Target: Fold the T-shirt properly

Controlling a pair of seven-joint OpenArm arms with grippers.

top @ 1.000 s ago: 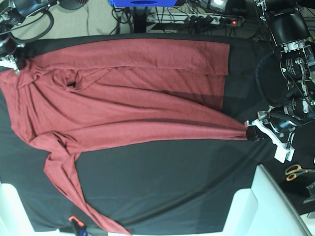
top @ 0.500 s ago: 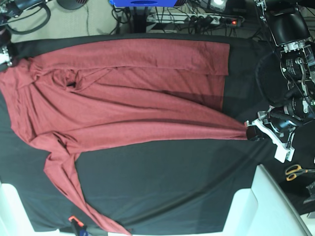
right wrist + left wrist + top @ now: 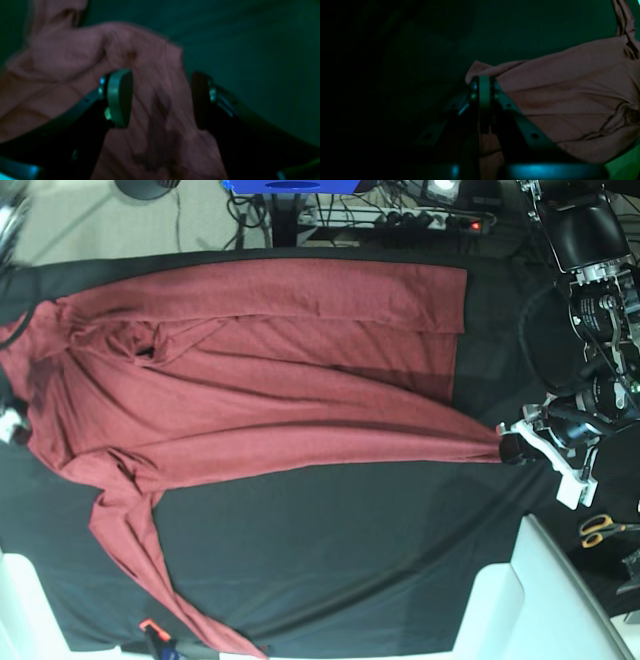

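The brick-red T-shirt (image 3: 250, 395) lies spread across the black cloth, its body to the back. One long sleeve (image 3: 140, 570) trails toward the front edge. My left gripper (image 3: 512, 448) is shut on a stretched-out corner of the shirt at the right. In the left wrist view its fingertips (image 3: 482, 87) press together on the T-shirt (image 3: 570, 100). My right gripper (image 3: 160, 100) stands open just above the T-shirt (image 3: 75, 55), with rumpled fabric between and under the fingers. In the base view only a white bit of the right gripper (image 3: 9, 423) shows at the left edge.
The black cloth (image 3: 350, 560) covers the table. White panels (image 3: 560, 600) stand at the front right and front left corners. Scissors (image 3: 603, 528) lie off to the right. A small orange-tipped tool (image 3: 152, 630) sits at the front edge. Cables and a power strip (image 3: 420, 220) run behind the table.
My right gripper has opened, let go of the shirt's upper left part and moved along the left edge toward the front. The left gripper keeps its hold in the same place.
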